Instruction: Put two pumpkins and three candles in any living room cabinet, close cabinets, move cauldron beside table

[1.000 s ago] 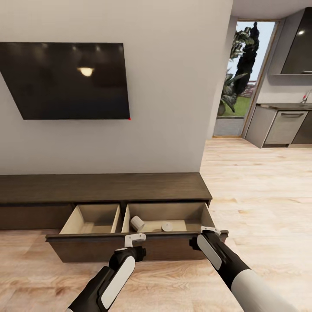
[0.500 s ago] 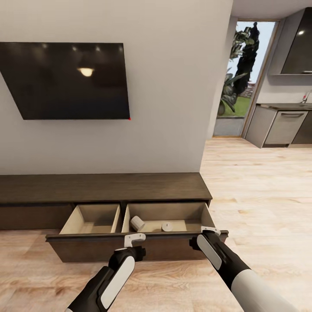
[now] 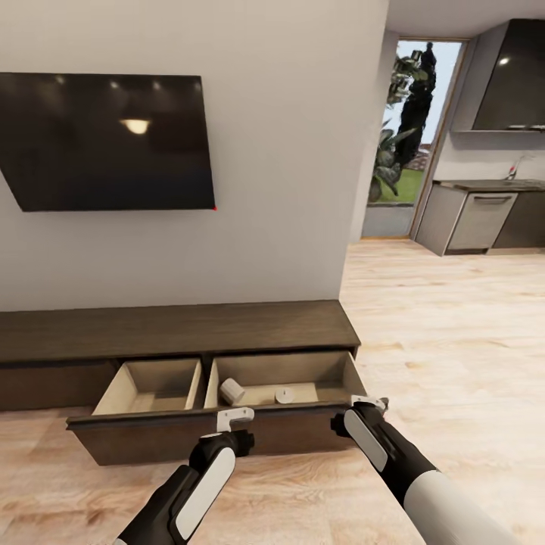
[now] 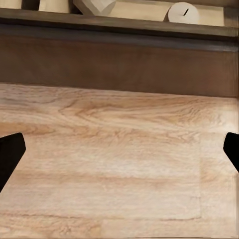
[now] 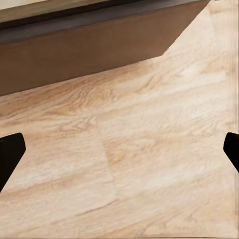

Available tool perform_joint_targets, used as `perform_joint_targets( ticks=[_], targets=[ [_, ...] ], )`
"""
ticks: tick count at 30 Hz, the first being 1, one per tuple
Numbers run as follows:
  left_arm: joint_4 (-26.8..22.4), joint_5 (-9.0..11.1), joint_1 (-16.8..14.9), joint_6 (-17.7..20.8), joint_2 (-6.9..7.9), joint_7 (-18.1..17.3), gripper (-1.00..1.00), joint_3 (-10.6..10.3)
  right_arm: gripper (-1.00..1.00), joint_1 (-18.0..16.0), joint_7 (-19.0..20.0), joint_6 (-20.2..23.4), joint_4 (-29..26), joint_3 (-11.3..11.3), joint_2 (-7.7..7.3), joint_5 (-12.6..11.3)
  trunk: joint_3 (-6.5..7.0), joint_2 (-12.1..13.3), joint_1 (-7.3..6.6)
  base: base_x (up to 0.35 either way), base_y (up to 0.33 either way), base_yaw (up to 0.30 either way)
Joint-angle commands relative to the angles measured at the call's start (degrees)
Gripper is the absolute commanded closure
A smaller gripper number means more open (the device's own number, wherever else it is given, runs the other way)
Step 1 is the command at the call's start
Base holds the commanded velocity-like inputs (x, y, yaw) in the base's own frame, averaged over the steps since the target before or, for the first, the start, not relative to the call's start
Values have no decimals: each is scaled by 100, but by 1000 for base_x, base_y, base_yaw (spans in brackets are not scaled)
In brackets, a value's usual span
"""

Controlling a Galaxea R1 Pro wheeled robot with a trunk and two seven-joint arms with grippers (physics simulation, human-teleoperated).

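Both arms reach forward and down from the bottom of the head view, roughly side by side and well apart. The left arm (image 3: 193, 484) rises from the lower left, black with a white panel along its forearm, and ends in the left gripper (image 3: 235, 415), whose pale tip points forward. The right arm (image 3: 409, 473) comes in from the lower right, white at the upper sleeve and dark toward the wrist, ending in the right gripper (image 3: 369, 402). In each wrist view the dark fingertips (image 4: 9, 154) (image 5: 9, 155) sit at opposite edges, so both pairs of jaws stand spread wide with nothing between them.
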Motion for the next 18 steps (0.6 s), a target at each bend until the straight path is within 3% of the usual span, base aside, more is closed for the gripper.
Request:
perform_joint_targets(
  ticks=[1, 5, 18],
  targets=[
    [-7, 52, -5, 6, 2, 55, -100, -13, -100, -6, -57, 5, -8, 35, -8, -52, -5, -3, -2, -232, 0, -203],
    [-13, 45, -5, 6, 2, 55, -100, -48, -100, -6, -52, 4, -6, 43, -8, -51, -4, -3, -2, -133, 0, -64],
    [-8, 51, -5, 6, 2, 55, -100, -6, -100, -6, -64, 6, -12, 36, 1, -45, -4, -3, -2, -5, 0, -2]
  ],
)
